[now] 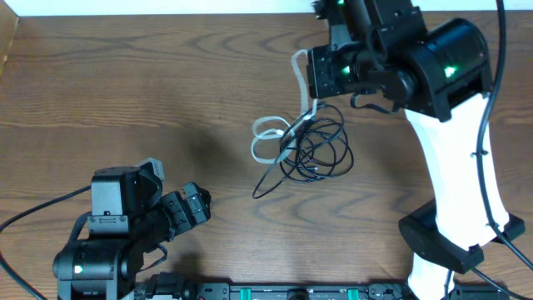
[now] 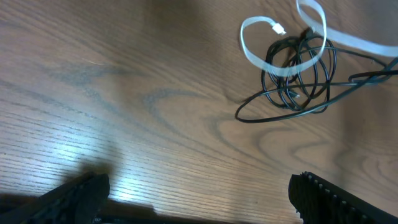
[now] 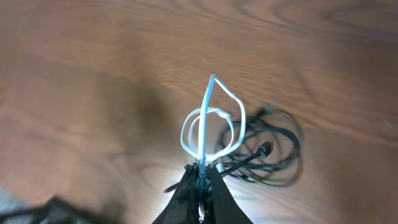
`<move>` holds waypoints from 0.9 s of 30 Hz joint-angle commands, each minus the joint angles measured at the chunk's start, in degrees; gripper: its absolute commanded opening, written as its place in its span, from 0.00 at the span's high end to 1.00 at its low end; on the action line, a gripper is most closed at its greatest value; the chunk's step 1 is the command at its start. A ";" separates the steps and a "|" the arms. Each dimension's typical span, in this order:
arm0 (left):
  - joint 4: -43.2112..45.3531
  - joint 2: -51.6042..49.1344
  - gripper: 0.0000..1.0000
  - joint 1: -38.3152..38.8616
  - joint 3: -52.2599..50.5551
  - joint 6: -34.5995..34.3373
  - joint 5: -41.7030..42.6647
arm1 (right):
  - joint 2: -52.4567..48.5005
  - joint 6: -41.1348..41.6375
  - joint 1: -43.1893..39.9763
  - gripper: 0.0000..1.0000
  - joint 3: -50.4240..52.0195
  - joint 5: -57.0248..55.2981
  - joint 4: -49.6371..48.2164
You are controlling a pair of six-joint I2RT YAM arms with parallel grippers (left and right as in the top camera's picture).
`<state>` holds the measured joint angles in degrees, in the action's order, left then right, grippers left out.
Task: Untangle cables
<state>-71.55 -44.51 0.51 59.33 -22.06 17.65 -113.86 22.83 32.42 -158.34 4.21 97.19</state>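
Right wrist: right gripper [image 3: 202, 186] pinches white cable [image 3: 204, 118] tangled with black cables [image 3: 283, 149].

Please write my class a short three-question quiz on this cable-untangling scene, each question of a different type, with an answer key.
1. True or false: the left gripper is holding a cable.
2. What does the right gripper pinch? A: a black cable. B: the white cable. C: nothing.
3. Fill in: the black cables lie coiled on the ____.

Key: 1 false, it is open and apart from the cables; 2 B; 3 table.
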 commanded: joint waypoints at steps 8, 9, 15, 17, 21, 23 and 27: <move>0.04 -0.02 0.02 -0.22 0.07 0.98 -0.39 | -0.26 -1.51 1.75 0.99 13.60 6.43 0.11; 0.04 -0.02 0.02 -0.22 0.07 0.98 -0.39 | -0.26 -1.51 1.75 0.99 14.21 6.47 0.13; 0.04 -0.02 0.02 -0.22 0.07 0.96 -0.39 | 2.84 -5.97 1.64 0.99 14.05 6.40 0.13; 0.04 -0.02 0.02 -0.22 0.09 0.96 -0.37 | 5.40 -6.62 1.64 0.99 14.08 2.86 0.15; 0.04 -0.02 0.02 -0.22 0.07 0.98 -0.39 | 9.44 -3.32 2.12 0.98 14.25 -2.93 0.13; 0.04 -0.02 0.02 -0.22 0.07 0.98 -0.39 | 9.51 -4.37 2.86 0.98 15.04 -1.88 0.13; 0.04 -0.02 0.02 -0.22 0.07 0.98 -0.39 | 9.44 -6.05 5.07 0.98 23.80 -4.17 0.07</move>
<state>-71.55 -44.53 0.51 59.33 -22.06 17.67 -102.89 18.17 35.53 -141.49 3.11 97.10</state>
